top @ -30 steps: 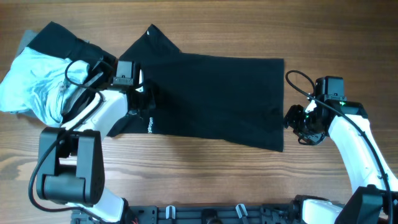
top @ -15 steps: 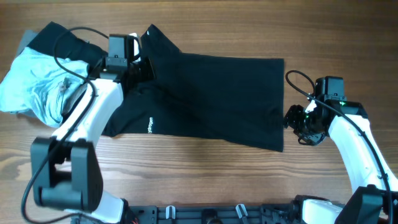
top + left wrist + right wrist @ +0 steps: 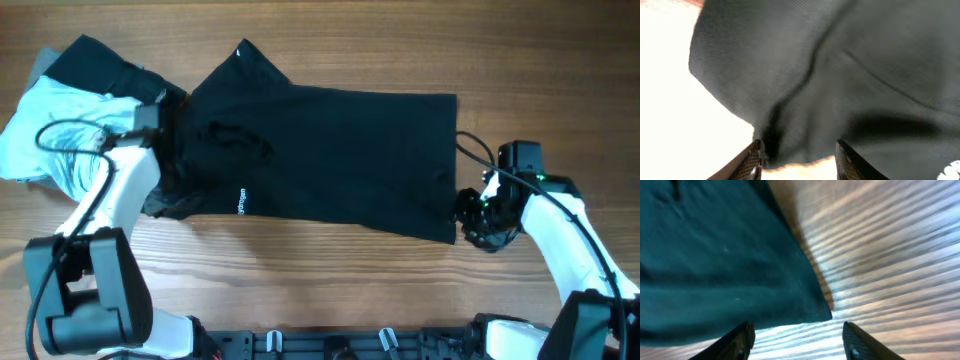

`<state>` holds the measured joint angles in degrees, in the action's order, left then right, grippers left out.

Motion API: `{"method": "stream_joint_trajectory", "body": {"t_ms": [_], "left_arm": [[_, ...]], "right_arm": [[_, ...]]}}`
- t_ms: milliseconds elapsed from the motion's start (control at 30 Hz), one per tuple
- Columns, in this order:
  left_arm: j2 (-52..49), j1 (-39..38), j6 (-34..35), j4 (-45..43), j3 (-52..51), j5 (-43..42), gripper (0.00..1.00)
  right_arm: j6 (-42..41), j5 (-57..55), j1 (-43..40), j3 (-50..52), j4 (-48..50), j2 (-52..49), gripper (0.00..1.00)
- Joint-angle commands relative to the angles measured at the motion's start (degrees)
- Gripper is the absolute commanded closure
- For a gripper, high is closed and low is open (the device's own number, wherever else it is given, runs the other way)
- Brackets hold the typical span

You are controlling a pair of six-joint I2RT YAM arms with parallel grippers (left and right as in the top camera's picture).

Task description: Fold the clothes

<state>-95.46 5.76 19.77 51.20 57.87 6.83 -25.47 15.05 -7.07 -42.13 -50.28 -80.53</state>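
Observation:
A black shirt (image 3: 340, 150) lies spread flat across the middle of the table, with a small white logo near its left front edge. My left gripper (image 3: 172, 122) is at the shirt's left edge. In the left wrist view its fingers (image 3: 797, 165) are open, with the edge of the black cloth (image 3: 830, 75) between them. My right gripper (image 3: 466, 212) is at the shirt's front right corner. In the right wrist view its fingers (image 3: 800, 342) are open and empty over bare wood, just short of the shirt's corner (image 3: 810, 307).
A pile of other clothes lies at the far left: a light blue garment (image 3: 50, 135) with a black one (image 3: 95, 60) behind it. The left arm's cable loops over the pile. The table is wood (image 3: 540, 60).
My left gripper has moved from over the shirt's left part out to its left edge, and the cloth there is now rumpled. My right gripper has shifted slightly towards the shirt's front right corner.

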Motion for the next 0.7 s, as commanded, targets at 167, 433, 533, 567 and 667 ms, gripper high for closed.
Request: {"method": "stream_joint_trajectory", "body": {"t_ms": [167,433,533,567,667], "left_arm": [[-0.28,1.99,1.73,-8.85,-7.06,-4.22,0.62],[-0.28,1.99,1.73,-11.5,-8.37,-4.2,0.68],[-0.28,1.99,1.66,-11.39,-8.37,-3.69,0.69],[-0.28,1.99,1.68,-11.17,-8.37,-2.97,0.69],[-0.28,1.99,1.49,-10.93,-8.37,-1.6,0.69]], "right_arm": [[-7.87,2.6,-0.2,5.55,3.23,-1.77,0.49],[-15.47,-1.79,-0.2,8.87,8.39,-1.77,0.64],[-15.32,-2.86,-0.2,8.81,9.79,-1.77,0.85],[-15.12,-3.56,-0.2,8.68,9.27,-1.77,0.92],[-14.97,-8.74,-0.22,6.95,6.32,-1.75,0.96]]}}
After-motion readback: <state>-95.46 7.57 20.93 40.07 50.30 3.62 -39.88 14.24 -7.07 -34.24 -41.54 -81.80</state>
